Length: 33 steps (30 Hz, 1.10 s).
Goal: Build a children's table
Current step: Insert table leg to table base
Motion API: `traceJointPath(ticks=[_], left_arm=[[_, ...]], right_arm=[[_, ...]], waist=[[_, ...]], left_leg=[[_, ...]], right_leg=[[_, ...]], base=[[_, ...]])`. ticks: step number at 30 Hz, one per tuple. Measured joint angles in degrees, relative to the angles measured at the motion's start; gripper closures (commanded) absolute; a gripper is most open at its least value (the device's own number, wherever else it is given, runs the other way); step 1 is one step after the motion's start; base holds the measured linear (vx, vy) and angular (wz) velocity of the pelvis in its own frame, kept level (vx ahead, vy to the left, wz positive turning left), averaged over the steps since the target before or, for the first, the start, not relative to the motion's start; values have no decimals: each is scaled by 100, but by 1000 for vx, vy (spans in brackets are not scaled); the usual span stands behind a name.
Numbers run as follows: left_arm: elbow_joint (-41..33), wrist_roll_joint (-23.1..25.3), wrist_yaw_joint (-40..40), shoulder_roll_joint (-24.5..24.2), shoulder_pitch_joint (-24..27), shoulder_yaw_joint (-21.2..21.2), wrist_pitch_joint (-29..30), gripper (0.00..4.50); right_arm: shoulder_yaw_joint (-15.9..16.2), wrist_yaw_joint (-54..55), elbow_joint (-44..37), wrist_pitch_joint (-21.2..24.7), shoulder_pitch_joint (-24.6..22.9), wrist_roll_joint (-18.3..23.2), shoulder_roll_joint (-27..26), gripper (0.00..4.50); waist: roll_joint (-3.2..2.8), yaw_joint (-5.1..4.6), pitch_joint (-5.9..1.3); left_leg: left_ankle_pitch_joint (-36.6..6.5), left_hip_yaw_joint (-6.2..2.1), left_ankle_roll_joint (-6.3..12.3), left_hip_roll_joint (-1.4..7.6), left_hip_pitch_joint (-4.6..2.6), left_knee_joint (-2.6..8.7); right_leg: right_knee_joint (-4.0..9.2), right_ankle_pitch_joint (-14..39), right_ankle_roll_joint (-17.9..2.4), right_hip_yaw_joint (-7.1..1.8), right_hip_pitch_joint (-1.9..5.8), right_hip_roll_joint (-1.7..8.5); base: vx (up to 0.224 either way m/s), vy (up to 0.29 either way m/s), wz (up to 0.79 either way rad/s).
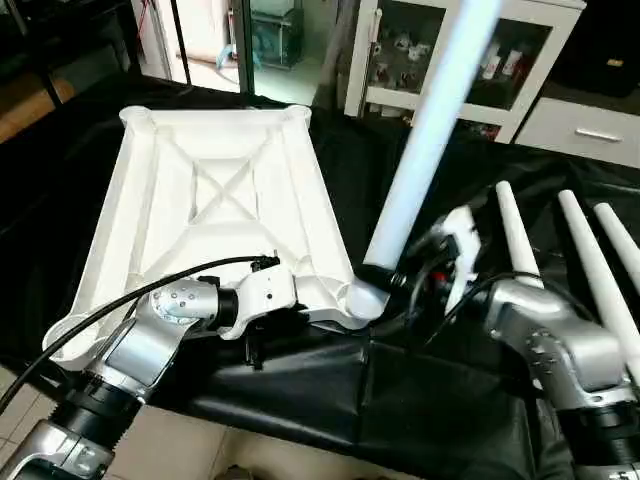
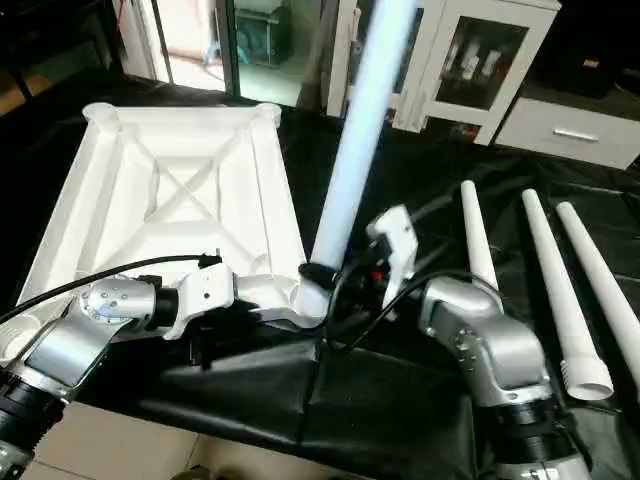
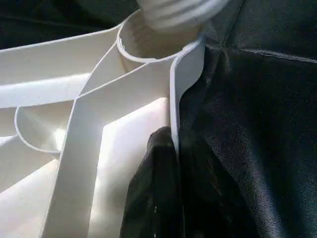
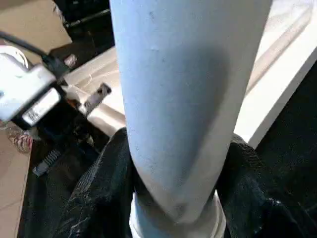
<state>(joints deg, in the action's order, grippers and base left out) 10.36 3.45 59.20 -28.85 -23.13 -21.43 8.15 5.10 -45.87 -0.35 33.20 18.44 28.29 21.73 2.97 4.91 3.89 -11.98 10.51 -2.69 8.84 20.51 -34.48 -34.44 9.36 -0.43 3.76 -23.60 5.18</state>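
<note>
- Closest to the robot, the left gripper point(image 1: 262, 322) is pinched shut on the near rim of the table top point(image 1: 215, 190), close to its near right corner. From the left wrist view you can see the black fingers point(image 3: 158, 188) clamping that thin rim wall, 1 inside and 1 outside.
- The table top is lying upside down on the left half of the black-sheeted work table point(image 1: 440, 400), X ribs facing up, with its near left corner just inside the work table's front edge.
- Right at that near right corner, the socket point(image 1: 365, 298) has 1 leg point(image 1: 420, 150) held just over it, leaning up and away to the right.
- The right gripper point(image 1: 395, 277) is wrapped around the bottom of that leg just above the socket. In the right wrist view the fingers point(image 4: 99, 198) sit on both sides of the tube, so it's gripping it.
- Further right on the black sheet, 3 spare legs point(image 2: 545, 270) lie side by side, fat ends toward the front edge, thin tips pointing to the back.
- Behind the work table's far edge there's a white cabinet point(image 1: 450, 60) with glass doors.
</note>
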Motion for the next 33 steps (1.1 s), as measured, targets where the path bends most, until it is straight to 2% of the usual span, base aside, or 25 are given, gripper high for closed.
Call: traceJointPath(ticks=[6,13,17,33], left_arm=[[-7,6,68,14,-18,23,47,449],[-8,16,76,6,-13,43,51,449],[-8,35,78,0,-5,67,66,449],[64,48,125,-13,4,161,109,449]], right_arm=[[222,-81,446,-262,250,-224,-154,261],[256,-137,961,-506,554,-436,-265,261],[391,-235,1125,-738,640,-575,-264,261],[373,-299,1582,-1022,795,-666,-505,261]], waist=[[44,3,0],[56,-10,2],[71,-30,2],[87,-154,5]], left_leg=[[0,2,0,0,-1,2],[0,6,0,0,-4,3],[0,6,0,0,-10,3],[-1,2,-1,0,-36,5]], right_leg=[[0,2,3,-1,0,0],[-1,2,3,-4,-1,1],[-2,15,25,-4,2,1],[4,19,30,-4,29,1]], base=[[0,0,0],[0,0,0],[0,0,0],[0,0,0]])
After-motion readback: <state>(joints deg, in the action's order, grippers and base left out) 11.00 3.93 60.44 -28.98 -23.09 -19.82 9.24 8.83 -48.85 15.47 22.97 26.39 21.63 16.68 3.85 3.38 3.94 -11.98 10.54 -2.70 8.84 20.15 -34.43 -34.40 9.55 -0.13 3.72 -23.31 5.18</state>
